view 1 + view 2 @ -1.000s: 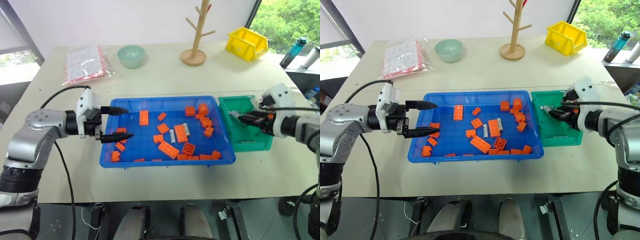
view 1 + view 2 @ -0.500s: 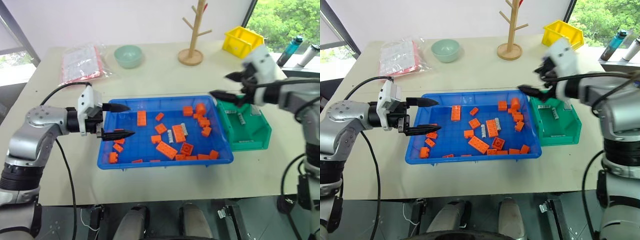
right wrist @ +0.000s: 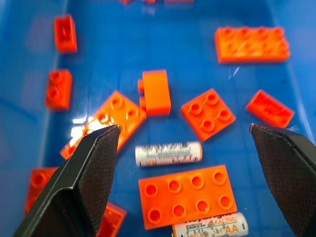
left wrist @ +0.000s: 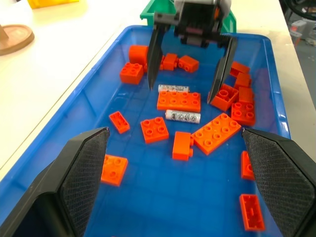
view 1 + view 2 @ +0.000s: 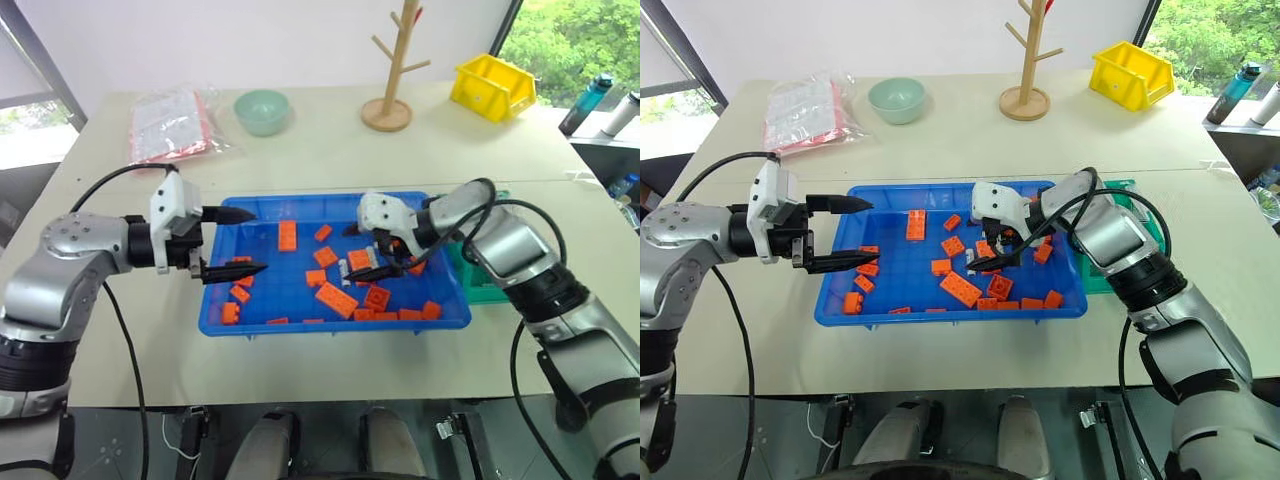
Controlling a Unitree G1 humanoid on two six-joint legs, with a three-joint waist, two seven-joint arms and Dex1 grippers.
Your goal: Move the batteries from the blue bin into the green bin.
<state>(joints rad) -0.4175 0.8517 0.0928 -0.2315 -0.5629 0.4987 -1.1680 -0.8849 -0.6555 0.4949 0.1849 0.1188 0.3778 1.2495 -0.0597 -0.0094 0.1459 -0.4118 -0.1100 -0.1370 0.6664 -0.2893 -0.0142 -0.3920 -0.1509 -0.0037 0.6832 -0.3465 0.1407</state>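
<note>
- Right pincer (image 5: 990, 243) is inside the blue bin (image 5: 890, 300), right of the bin's middle, tips pointed down at the floor of the bin; fingers spread wide, nothing between them.
- Two batteries (image 3: 169, 153) lie flat on the bin floor between those spread fingers, one on each long side of an orange eight-stud brick (image 3: 186, 196). The second battery (image 3: 210, 225) is marked AA (its label is cut off by the frame edge).
- Left wrist view confirms this: both black fingers straddle the brick and the two batteries, tips close to the floor. Contact with the floor cannot be judged.
- Left pincer (image 5: 232, 243) hovers at the left edge of the blue bin, pointing across it towards the right; fingers wide apart and empty.
- Orange toy bricks (image 5: 337, 299) are scattered over the bin, thickest along its right edge and near edge.
- Green bin (image 5: 1120, 188) sits against the right edge of the blue bin, mostly hidden behind the right arm; contents not legible.
- Far edge of the surface (image 5: 320, 150): yellow bin (image 5: 492, 86) at the right corner, wooden peg stand (image 5: 388, 100), pale green bowl (image 5: 263, 111), bagged packet (image 5: 168, 125).
</note>
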